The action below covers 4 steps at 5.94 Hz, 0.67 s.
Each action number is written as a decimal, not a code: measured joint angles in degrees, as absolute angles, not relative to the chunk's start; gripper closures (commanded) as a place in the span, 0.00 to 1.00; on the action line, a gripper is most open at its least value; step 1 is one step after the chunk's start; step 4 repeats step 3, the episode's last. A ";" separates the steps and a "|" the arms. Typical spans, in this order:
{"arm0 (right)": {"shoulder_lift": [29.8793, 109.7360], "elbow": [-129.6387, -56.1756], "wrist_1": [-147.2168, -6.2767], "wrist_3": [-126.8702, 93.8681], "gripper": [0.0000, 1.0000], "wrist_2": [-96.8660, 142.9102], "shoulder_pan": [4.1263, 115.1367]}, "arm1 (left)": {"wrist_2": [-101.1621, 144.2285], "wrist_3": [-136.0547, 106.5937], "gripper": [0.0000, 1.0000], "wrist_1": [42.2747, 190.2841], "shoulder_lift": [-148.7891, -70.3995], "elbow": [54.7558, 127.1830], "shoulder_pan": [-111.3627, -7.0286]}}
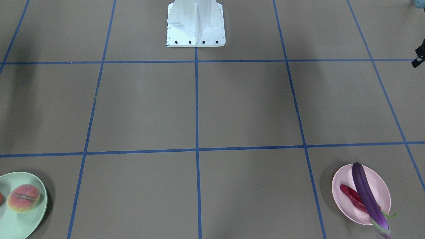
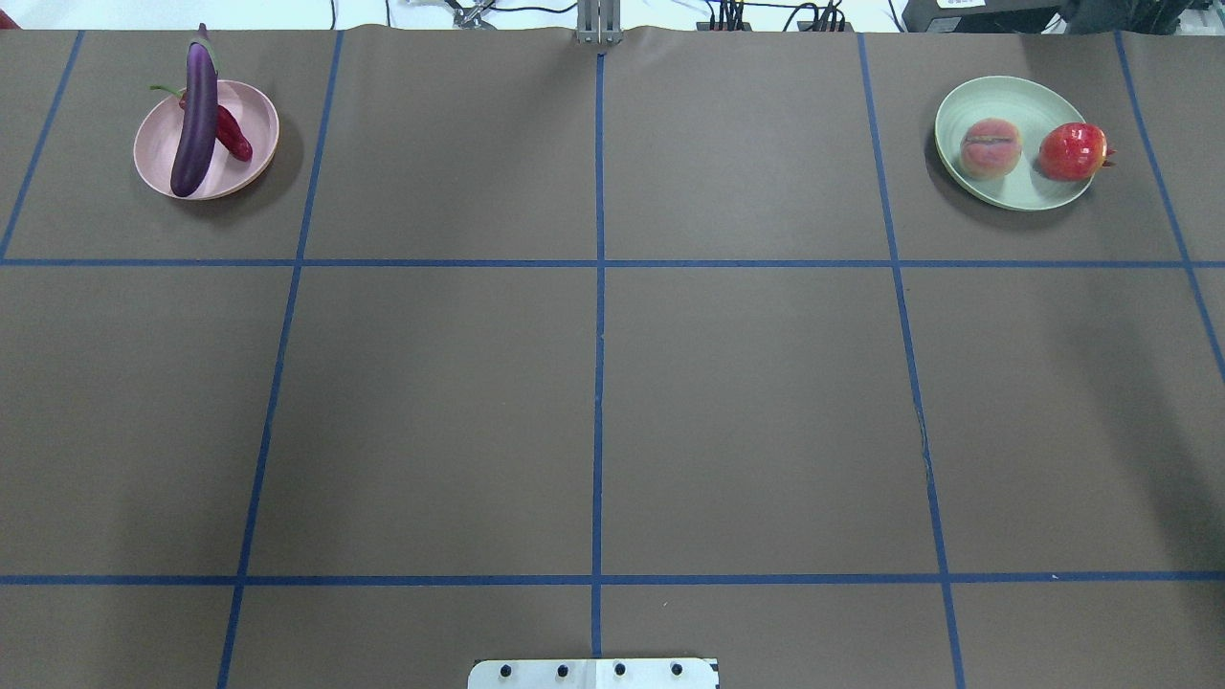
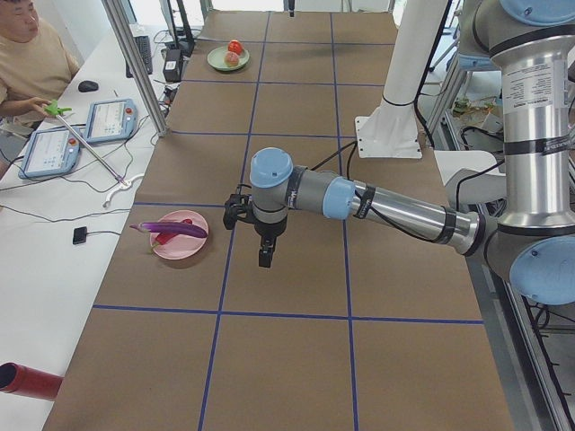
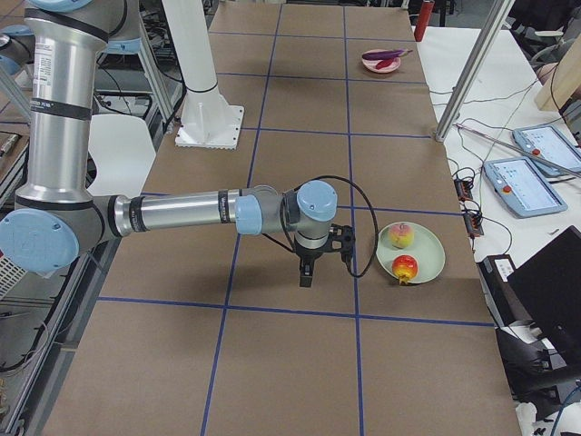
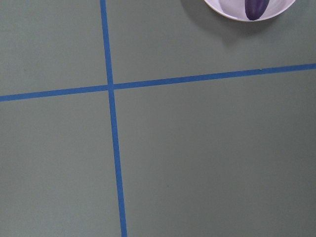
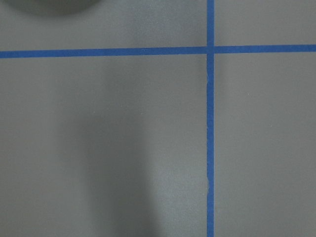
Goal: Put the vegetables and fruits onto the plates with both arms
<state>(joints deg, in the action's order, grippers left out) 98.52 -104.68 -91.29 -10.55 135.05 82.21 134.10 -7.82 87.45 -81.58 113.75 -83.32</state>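
My left claw (image 3: 266,259) and right claw (image 4: 306,276) are hanging over the table (image 2: 593,383); spread or pressed together, I cannot tell. Eggplant (image 2: 196,115) and chili (image 2: 234,139) are lying on the pink plate (image 2: 153,158), upper left. Peach (image 2: 991,148) and red-orange fruit (image 2: 1072,151) are sitting on the green plate (image 2: 995,100), upper right. I'm judging a straight rise best, clear of both rims.

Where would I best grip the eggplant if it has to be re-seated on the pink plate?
Grip the eggplant at mid-body, coming straight down, jaws across its slim width. It lies lengthwise over the pink plate, resting across the chili, its stem end overhanging the rim, so the ends probably offer less balance.
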 measured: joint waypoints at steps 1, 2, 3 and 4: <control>98.23 -103.94 -91.28 -10.58 0.00 135.02 82.19 | 134.11 -7.82 0.00 87.45 -81.52 113.79 -83.32; 97.96 -103.56 -91.30 -10.61 0.00 135.01 82.20 | 134.12 -7.82 0.00 87.45 -81.49 113.93 -83.32; 97.89 -103.09 -91.31 -10.60 0.00 135.00 82.21 | 134.12 -7.82 0.00 87.45 -81.50 114.10 -83.32; 97.89 -103.09 -91.31 -10.60 0.00 135.00 82.21 | 134.12 -7.82 0.00 87.45 -81.50 114.10 -83.32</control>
